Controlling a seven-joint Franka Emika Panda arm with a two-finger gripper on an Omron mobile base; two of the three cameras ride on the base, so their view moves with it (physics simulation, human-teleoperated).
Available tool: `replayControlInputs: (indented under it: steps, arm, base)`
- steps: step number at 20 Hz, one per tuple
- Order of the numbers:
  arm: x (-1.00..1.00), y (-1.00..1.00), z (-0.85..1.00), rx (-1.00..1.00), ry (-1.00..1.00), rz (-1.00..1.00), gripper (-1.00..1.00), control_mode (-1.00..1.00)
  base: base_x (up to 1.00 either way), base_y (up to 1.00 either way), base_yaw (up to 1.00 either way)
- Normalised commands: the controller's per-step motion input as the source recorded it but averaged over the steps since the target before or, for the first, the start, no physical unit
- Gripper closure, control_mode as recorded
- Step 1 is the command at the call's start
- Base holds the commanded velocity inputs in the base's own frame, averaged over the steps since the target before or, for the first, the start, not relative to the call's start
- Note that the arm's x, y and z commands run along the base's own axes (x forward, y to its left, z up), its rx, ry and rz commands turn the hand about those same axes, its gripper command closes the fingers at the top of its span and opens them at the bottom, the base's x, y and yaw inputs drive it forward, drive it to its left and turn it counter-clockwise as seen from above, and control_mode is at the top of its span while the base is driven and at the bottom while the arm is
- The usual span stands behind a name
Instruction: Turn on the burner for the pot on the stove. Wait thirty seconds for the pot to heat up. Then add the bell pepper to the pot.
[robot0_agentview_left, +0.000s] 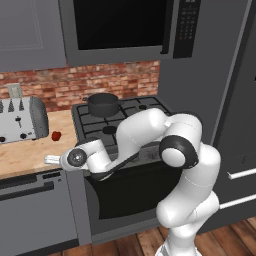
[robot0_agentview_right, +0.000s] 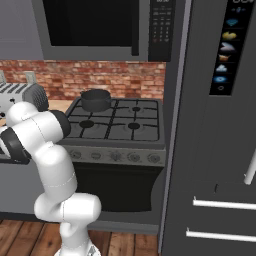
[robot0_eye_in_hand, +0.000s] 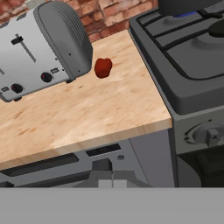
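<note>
Stove: the dark grey gas range with black grates (robot0_agentview_right: 116, 131) stands between the wooden counter (robot0_agentview_left: 30, 150) and a tall grey fridge (robot0_agentview_right: 220, 125).
Pot: the wide dark grey metal pot (robot0_agentview_left: 103, 104) sits on the back left burner (robot0_eye_in_hand: 186, 14), where a trace of blue shows beneath it, so I judge the flame lit.
Pepper: the small shiny red bell pepper (robot0_eye_in_hand: 103, 68) lies on the counter just beside the silver toaster (robot0_eye_in_hand: 41, 48), not yet picked up.
Gripper: the two-finger gripper (robot0_eye_in_hand: 105, 168) hangs low off the counter's front edge, holding nothing; its opening I cannot tell.
Left: fetching the pepper and dropping it in the pot.

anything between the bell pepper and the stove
No, bare wooden counter lies between the bell pepper and the stove in the hand view; the toaster stands on the pepper's other side.
</note>
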Motion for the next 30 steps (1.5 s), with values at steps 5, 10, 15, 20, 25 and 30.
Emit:
replayControlInputs:
  steps: [5,10,15,20,25,30]
  arm:
    - [0.00,0.00,0.00,0.00,0.00,0.00,1.00,-1.00]
    - [0.00,0.00,0.00,0.00,0.00,0.00,1.00,-1.00]
    - [0.00,0.00,0.00,0.00,0.00,0.00,1.00,-1.00]
    - [0.00,0.00,0.00,0.00,0.00,0.00,1.00,-1.00]
    - [0.00,0.00,0.00,0.00,0.00,0.00,1.00,-1.00]
    - [0.00,0.00,0.00,0.00,0.00,0.00,1.00,-1.00]
  base:
    - [0.00,0.00,0.00]
    - [0.00,0.00,0.00]
    - [0.00,0.00,0.00]
    - [0.00,0.00,0.00]
    - [0.00,0.00,0.00]
    - [0.00,0.00,0.00]
